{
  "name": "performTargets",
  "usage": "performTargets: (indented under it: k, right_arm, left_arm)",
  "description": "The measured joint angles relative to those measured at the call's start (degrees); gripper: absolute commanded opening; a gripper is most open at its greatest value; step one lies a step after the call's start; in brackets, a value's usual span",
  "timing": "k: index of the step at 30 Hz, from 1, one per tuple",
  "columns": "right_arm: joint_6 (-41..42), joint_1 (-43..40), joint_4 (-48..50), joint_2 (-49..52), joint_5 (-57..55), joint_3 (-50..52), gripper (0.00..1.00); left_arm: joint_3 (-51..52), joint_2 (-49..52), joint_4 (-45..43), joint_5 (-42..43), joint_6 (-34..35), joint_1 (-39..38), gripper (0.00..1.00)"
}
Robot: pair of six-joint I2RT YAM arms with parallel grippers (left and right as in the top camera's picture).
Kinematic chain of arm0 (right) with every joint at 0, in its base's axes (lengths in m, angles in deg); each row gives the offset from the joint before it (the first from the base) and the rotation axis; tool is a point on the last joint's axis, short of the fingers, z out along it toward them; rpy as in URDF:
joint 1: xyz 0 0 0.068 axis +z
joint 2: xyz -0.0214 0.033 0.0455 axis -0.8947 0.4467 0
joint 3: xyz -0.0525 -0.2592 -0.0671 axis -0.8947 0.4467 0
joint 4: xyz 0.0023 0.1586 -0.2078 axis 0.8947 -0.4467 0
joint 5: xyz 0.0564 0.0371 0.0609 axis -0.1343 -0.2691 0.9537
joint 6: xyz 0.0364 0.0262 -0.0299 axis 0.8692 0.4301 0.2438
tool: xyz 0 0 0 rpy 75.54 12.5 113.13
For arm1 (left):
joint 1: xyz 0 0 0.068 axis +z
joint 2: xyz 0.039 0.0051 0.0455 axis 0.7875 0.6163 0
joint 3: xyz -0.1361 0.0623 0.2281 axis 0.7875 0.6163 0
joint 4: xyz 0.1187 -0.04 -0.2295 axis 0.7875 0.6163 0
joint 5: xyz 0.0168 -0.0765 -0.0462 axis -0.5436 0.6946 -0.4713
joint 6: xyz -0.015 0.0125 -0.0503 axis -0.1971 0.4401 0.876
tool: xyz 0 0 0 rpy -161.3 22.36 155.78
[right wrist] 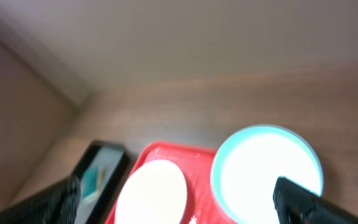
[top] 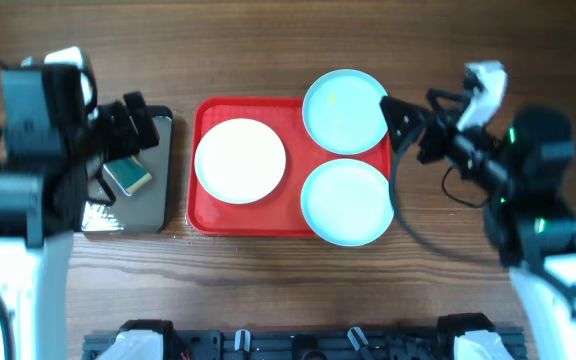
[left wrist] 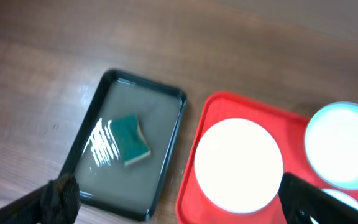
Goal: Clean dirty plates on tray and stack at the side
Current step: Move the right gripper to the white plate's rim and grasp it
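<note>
The red tray (top: pixel 293 115) lies at the table's middle. On it sit a cream-white plate (top: pixel 240 160) at the left and a turquoise plate (top: pixel 346 202) at the front right. A second turquoise plate (top: pixel 345 111) sits at the back right, overlapping the tray's rim. My left gripper (top: pixel 133 122) is open and empty above the black tray, left of the red tray. My right gripper (top: pixel 396 125) is open and empty just right of the back turquoise plate. The left wrist view shows the cream plate (left wrist: pixel 238 165) between the open fingers (left wrist: pixel 179 208). The right wrist view shows the back turquoise plate (right wrist: pixel 266 171) between its open fingers (right wrist: pixel 179 205).
A smaller black tray (top: pixel 158 215) lies left of the red tray and holds a green-and-yellow sponge (top: pixel 128 176); both show in the left wrist view, the tray (left wrist: pixel 148 180) and the sponge (left wrist: pixel 131 140). The wooden table (top: pixel 268 280) extends around both trays.
</note>
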Motion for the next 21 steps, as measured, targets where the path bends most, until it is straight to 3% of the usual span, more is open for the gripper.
performTargets:
  k: [3, 6, 10, 12, 15, 18, 21]
  right_arm:
    - [-3.04, 0.0, -15.72, 9.79, 2.97, -13.38, 1.0]
    - [-5.53, 0.0, -23.04, 16.06, 4.26, -21.99, 1.0]
    - [-6.47, 0.0, -21.77, 22.16, 4.87, -25.83, 1.0]
    - [-5.07, 0.0, -21.16, 25.35, 4.85, -25.83, 0.86]
    - [-2.43, 0.57, -21.66, 29.38, 4.48, -25.83, 0.84]
    - [-0.02, 5.14, -23.19, 32.65, 0.04, -25.83, 0.82]
    - [1.95, 12.22, -23.37, 35.43, -4.52, -25.92, 0.76]
  left_arm:
    - [-6.23, 7.1, 4.9, 1.05, 0.39, 0.0, 1.0]
    - [-6.54, 10.91, 5.42, 2.99, 0.46, 0.0, 1.0]
    - [-6.58, 13.25, 5.55, 7.5, 0.63, 0.0, 1.0]
    - [-6.58, 13.86, 5.46, 9.81, 0.68, 0.0, 1.0]
    - [-6.58, 13.94, 5.09, 11.43, 0.87, 0.0, 1.0]
    - [-6.58, 13.94, 6.71, 11.56, 1.73, 0.0, 1.0]
    - [-6.58, 13.94, 8.24, 7.85, 7.76, 0.13, 0.93]
